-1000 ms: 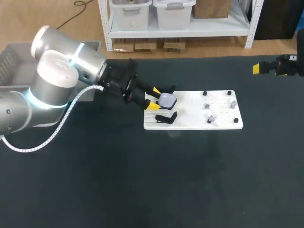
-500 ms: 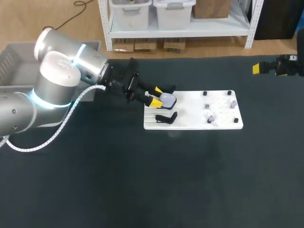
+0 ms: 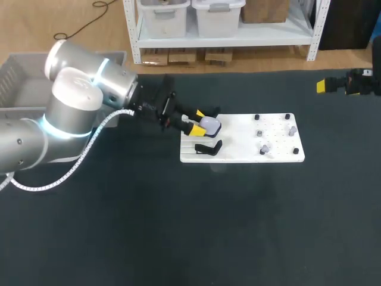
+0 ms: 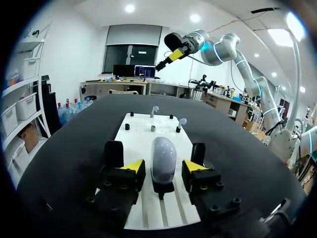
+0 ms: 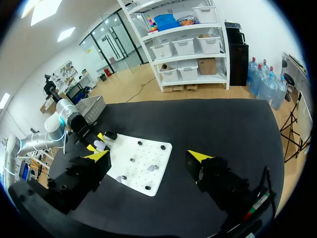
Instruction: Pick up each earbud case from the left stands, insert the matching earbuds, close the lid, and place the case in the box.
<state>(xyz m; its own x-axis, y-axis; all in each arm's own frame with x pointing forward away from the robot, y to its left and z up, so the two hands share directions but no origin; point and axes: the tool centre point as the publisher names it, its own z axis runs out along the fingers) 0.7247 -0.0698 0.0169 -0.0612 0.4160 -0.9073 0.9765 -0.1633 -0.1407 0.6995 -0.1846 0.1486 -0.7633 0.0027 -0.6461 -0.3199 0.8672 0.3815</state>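
Pale earbud case (image 4: 163,158) seated upright on a black stand (image 4: 163,189) at the near end of the white board (image 3: 238,153). Left end effector (image 4: 163,167) straddles the case, its yellow tips level with the case's sides; a narrow gap shows at each finger, so it is released and grasps nothing. A second black stand (image 3: 208,147) lies just beside. Right end effector (image 5: 148,155) hangs spread wide and empty over the dark surface (image 3: 178,226), well apart from the board.
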